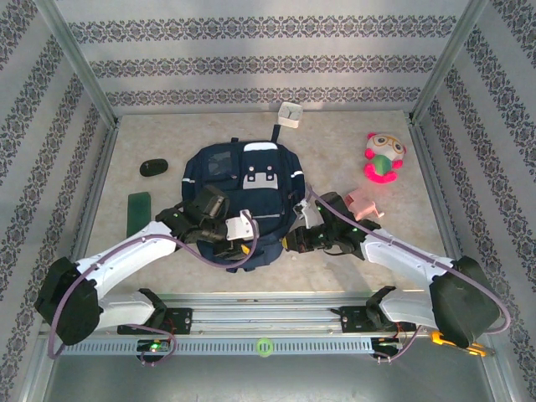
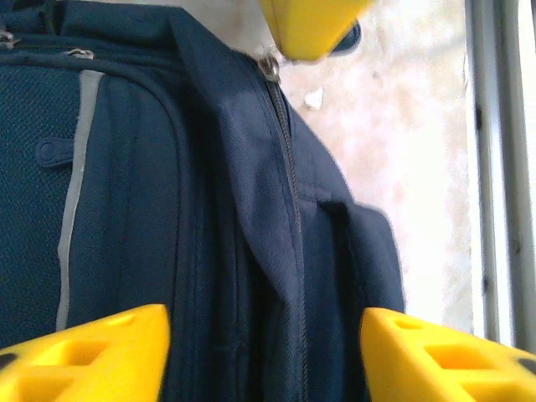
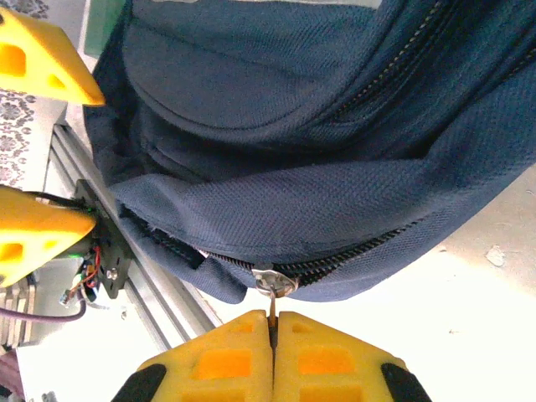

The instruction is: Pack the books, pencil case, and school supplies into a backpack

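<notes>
**Zipper pull pinched**

The backpack (image 1: 243,188) is laid mid-way on the bench (image 1: 335,151). The left jaws are spread wide over its fabric. The green book (image 1: 138,209) is seen left, the pencil case (image 1: 366,203) right. The zipper pull (image 3: 275,283) is clamped by the right jaws.

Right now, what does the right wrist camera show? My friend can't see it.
The right tool pinches the metal zipper pull of the navy backpack, which lies on a pale table. The left tool stands open at the left edge.
</notes>
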